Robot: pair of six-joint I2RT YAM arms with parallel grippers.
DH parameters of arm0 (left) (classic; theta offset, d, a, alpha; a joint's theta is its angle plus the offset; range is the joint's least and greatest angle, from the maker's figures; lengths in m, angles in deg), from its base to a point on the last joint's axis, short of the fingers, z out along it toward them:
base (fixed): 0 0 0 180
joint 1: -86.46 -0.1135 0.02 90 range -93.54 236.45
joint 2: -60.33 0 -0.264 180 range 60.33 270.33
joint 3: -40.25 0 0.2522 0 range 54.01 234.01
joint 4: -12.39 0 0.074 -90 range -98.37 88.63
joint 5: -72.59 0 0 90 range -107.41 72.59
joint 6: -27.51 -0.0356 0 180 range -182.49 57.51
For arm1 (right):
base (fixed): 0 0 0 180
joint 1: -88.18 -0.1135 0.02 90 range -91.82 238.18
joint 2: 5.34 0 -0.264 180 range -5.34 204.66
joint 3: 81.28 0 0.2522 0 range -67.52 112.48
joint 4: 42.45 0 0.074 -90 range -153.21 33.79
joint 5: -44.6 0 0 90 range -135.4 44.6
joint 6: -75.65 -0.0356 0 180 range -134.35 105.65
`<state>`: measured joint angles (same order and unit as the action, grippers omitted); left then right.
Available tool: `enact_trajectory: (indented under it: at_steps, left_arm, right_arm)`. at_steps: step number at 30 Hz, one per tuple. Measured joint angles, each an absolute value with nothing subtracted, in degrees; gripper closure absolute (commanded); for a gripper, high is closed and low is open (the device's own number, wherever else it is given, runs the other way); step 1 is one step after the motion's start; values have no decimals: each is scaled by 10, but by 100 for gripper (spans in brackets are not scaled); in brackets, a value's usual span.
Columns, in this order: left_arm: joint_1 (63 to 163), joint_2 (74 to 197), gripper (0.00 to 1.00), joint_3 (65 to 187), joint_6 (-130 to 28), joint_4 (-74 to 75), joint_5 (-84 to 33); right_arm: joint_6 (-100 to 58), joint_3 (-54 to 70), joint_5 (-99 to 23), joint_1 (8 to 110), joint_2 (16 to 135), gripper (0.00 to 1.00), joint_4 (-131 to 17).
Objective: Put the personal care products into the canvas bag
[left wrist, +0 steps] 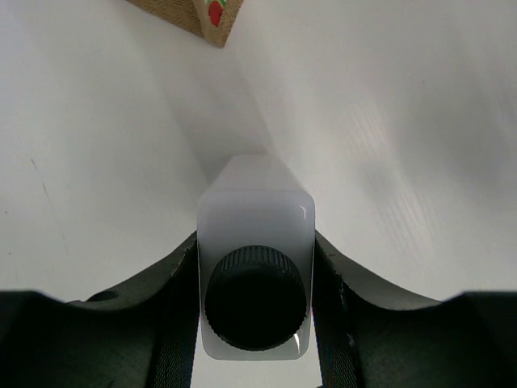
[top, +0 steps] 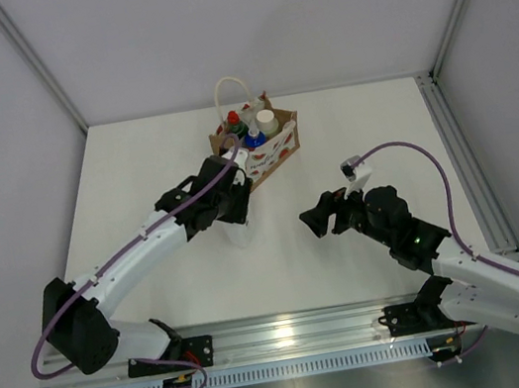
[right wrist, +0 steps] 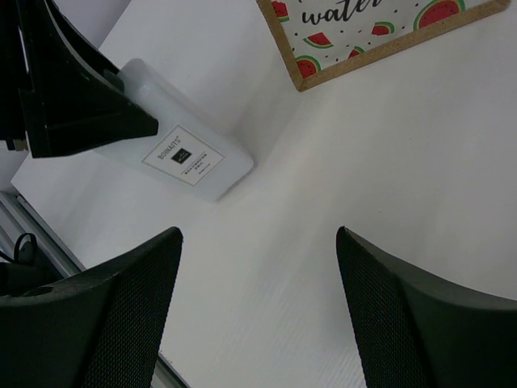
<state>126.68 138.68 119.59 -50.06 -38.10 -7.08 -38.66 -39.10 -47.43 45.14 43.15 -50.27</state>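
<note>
Right jaws: I see them spread wide, gripping nothing, over the counter (top: 350, 138).
Left jaws: clamped on the white bottle (left wrist: 255, 212), black cap up, just in front of the bag.
Canvas bag (top: 270, 155): far side, three bottles inside.

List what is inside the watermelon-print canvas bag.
Three bottle tops show inside the brown watermelon-print canvas bag: a red cap, a blue cap and a white cap. The bag's walls hide the bottle bodies below.
</note>
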Motion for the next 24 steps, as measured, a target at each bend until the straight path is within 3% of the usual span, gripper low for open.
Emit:
enact_trajectory:
  at_steps: [7,10,14,17,24]
  left_arm:
    - [1289,1389,95,1169,-501,-348,-60]
    - [1289,1389,81,1156,-507,-314,-60]
    - [1289,1385,44,1126,-511,-242,-61]
    - [1289,1377,30,1101,-516,-196,-63]
    - [1289,1334,23,1041,-515,-105,-73]
  right_arm:
    - [-383,-391,-478,452,428,19,-504]
    - [-382,-391,-478,451,428,19,-504]
    - [-382,-391,-480,452,428,19,-506]
    - [-382,-391,-480,452,428,19,-506]
    - [-381,-391,-480,452,428,19,-508]
